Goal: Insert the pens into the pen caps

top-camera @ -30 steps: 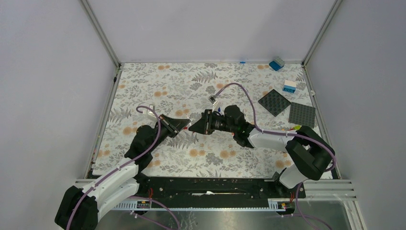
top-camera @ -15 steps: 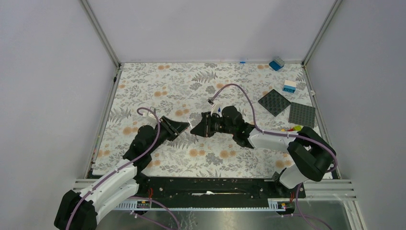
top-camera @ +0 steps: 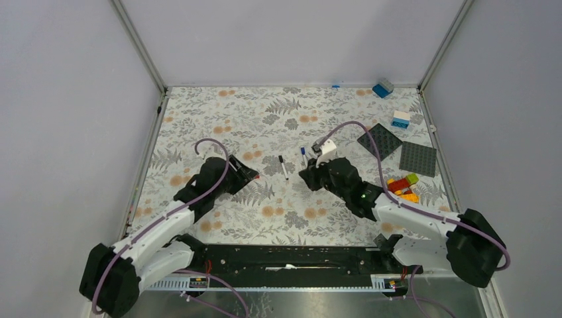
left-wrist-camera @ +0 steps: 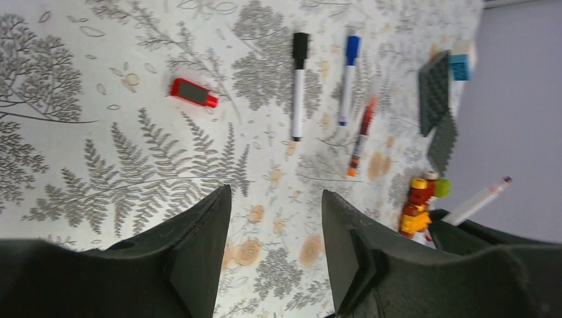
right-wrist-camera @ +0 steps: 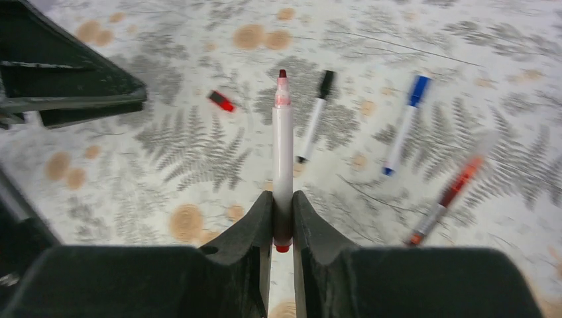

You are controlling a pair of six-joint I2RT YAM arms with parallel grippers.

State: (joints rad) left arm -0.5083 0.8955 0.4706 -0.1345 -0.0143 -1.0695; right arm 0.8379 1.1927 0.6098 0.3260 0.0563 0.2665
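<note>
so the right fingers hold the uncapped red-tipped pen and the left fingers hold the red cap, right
No: the red cap lies on the table, clear of the open left fingers, per the left wrist view. The right fingers do hold that pen.

A cloth printed with grey ferns and orange flowers (top-camera: 219,106) is covering the table. A dark grey square studded plastic baseplate (top-camera: 380,141) is lying flat on it, turned like a diamond. A second, slightly lighter grey studded baseplate (top-camera: 418,159) is lying just right of that dark plate, corner close to corner; whether they are touching cannot be told. A small blue-and-white toy brick (top-camera: 400,119) is sitting just behind and right of the dark plate. A blue toy brick (top-camera: 382,87) is resting well behind it, at the cloth's far edge. A cluster of red, yellow and green toy bricks (top-camera: 403,187) is lying in front of it, slightly right.
</note>
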